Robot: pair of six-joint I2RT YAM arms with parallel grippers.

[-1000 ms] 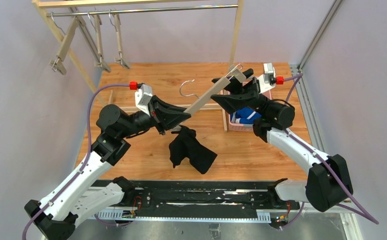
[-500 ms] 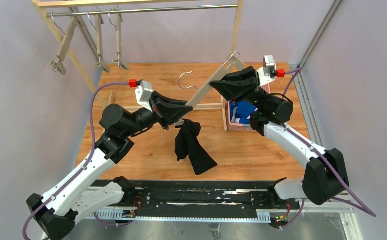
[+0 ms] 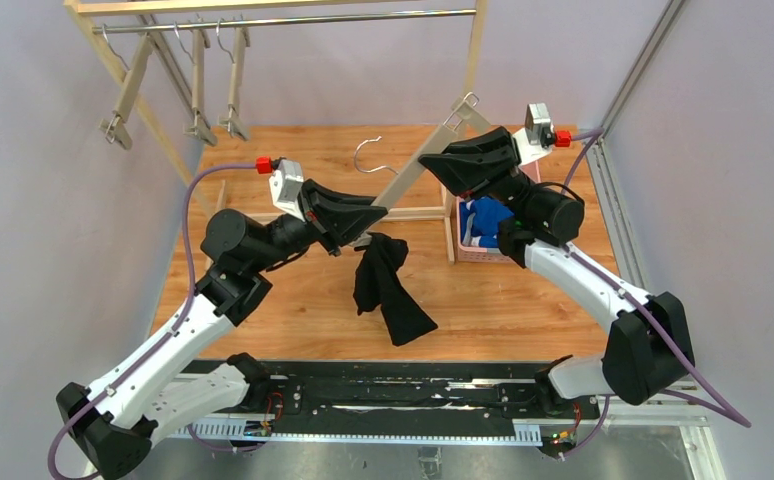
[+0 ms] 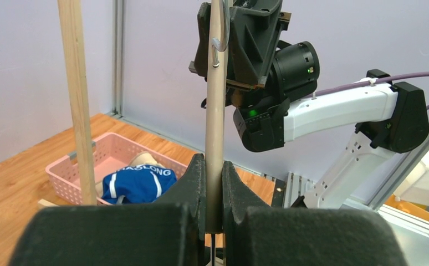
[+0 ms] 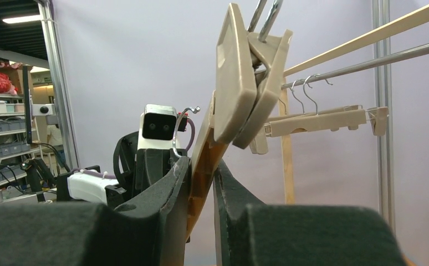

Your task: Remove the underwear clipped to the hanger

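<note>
A beige clip hanger [image 3: 413, 175] slants in the air between both arms. My left gripper [image 3: 371, 213] is shut on its lower end, the bar [image 4: 214, 138] pinched between the fingers. My right gripper [image 3: 441, 160] is shut on the bar [image 5: 204, 166] just below the upper end's clip [image 5: 245, 83], which holds nothing. The black underwear [image 3: 383, 285] hangs from the hanger's lower end by my left gripper, its bottom clear of the table. Blue underwear [image 4: 137, 183] with white lettering lies in the pink basket [image 4: 68, 177], a cream piece [image 4: 143, 159] showing behind it.
The pink basket [image 3: 456, 235] stands at the right under my right arm. A wooden clothes rack [image 3: 283, 20] at the back carries three empty clip hangers [image 3: 198, 90]; its upright [image 4: 79, 111] stands close to my right gripper.
My right gripper has closed on the hanger bar near its upper clip. Both arms have raised the hanger, and the black underwear still hangs from it.
</note>
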